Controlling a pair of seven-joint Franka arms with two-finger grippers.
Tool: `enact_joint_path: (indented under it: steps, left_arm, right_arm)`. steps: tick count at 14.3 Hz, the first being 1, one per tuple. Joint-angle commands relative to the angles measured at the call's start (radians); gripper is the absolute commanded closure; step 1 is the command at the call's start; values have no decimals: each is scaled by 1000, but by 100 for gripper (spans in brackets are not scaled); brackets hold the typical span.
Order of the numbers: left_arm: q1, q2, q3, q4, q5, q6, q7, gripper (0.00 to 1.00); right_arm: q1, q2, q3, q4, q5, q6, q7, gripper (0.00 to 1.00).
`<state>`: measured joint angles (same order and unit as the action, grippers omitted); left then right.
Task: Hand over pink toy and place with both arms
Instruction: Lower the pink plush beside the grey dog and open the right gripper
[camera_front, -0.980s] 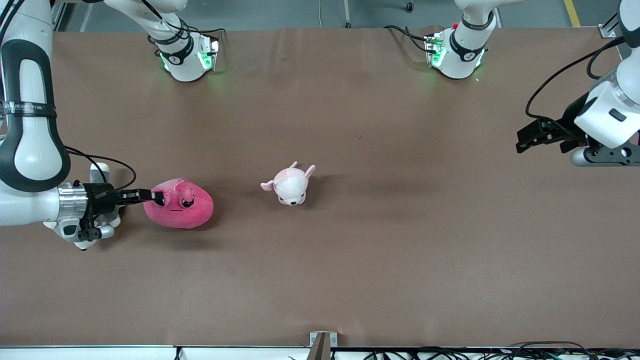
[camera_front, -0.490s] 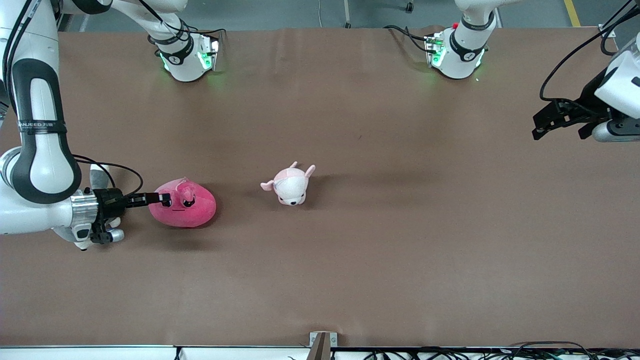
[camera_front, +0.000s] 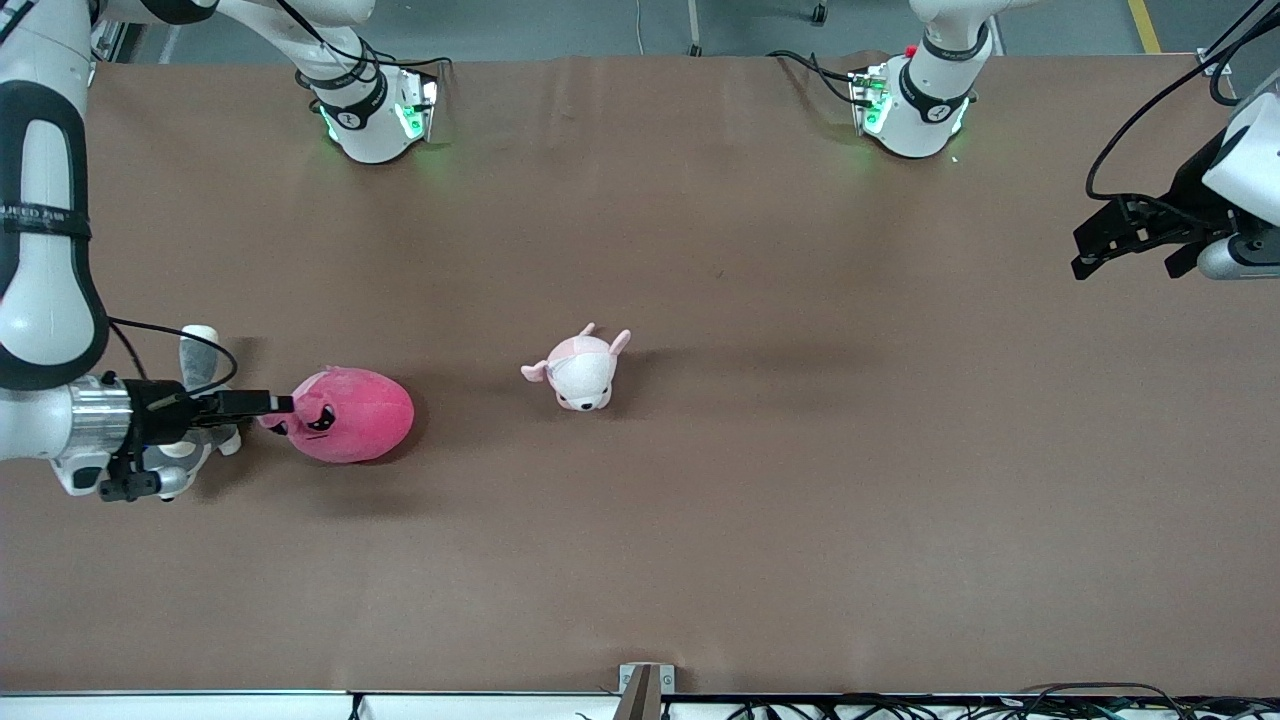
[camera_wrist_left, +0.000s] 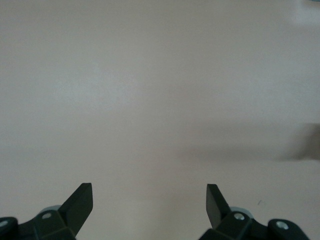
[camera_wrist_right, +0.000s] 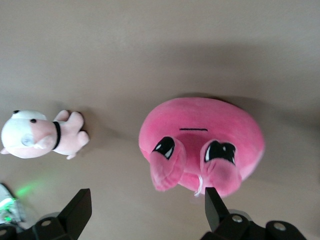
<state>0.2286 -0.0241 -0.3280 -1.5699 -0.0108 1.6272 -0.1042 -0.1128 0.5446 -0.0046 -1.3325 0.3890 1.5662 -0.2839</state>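
The pink toy (camera_front: 345, 415) lies on the bench (camera_front: 700, 520) toward the right arm's end, with the right gripper (camera_front: 280, 404) well above its eared end. Its fingers (camera_wrist_right: 80, 205) are spread wide and hold nothing. This fits backing off after letting go of the toy. For a pickup, I judge the fingers should straddle the soft body evenly, not pinch one floppy ear, so it does not swing at the handover.

A little farther off, toward the middle, sits a small white-and-pink plush animal (camera_front: 582, 372), well apart from the pink toy. The left gripper (camera_front: 1085, 250) waits over the left arm's end of the bench.

The right wrist view shows the pink toy's face and both ears just ahead of the gap, which the front view blurs. The left wrist view shows only bare bench between widely spread fingers (camera_wrist_left: 82, 197).
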Motion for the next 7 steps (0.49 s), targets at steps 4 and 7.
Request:
enact_joint_path:
  steps: [4,7]
  left_arm:
    - [12,4,-5,7,-8,5,1,0]
    - [11,7,-3,8,-8,5,3,0]
  right_arm:
    - [25,-100,14,27,-197,-11,5,0]
    - [71,-150,14,78,-356,-9,19,0]
